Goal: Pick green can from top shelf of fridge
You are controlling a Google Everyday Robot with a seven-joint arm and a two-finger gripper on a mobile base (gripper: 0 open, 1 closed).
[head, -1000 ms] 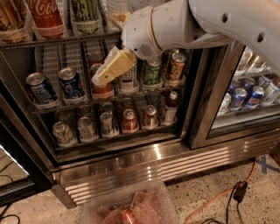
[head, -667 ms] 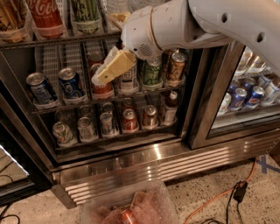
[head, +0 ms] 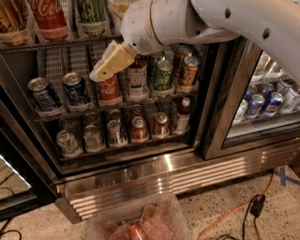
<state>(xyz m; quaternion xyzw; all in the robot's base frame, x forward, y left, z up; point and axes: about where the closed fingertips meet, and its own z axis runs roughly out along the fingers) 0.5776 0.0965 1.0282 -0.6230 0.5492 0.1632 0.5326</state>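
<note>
Green can (head: 92,16) stands on the top shelf (head: 61,43) of the fridge (head: 140,176), above and slightly left of the hand (head: 99,72). That cream hand hangs lower, before the middle rack's cans (head: 136,79), with nothing seen in it; how far open, I cannot tell. Lifting straight up risks striking the shelf's front rail, and the Coca-Cola can (head: 49,18) just beside could topple. Free room lies outward from the racks; the door frame (head: 213,93) hems in the bulky arm (head: 225,21).

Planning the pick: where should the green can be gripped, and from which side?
Probably take the green can by its upright round body, from the open front; the Coca-Cola can stands close beside it. The gripper is lower, before the middle rack.
</note>
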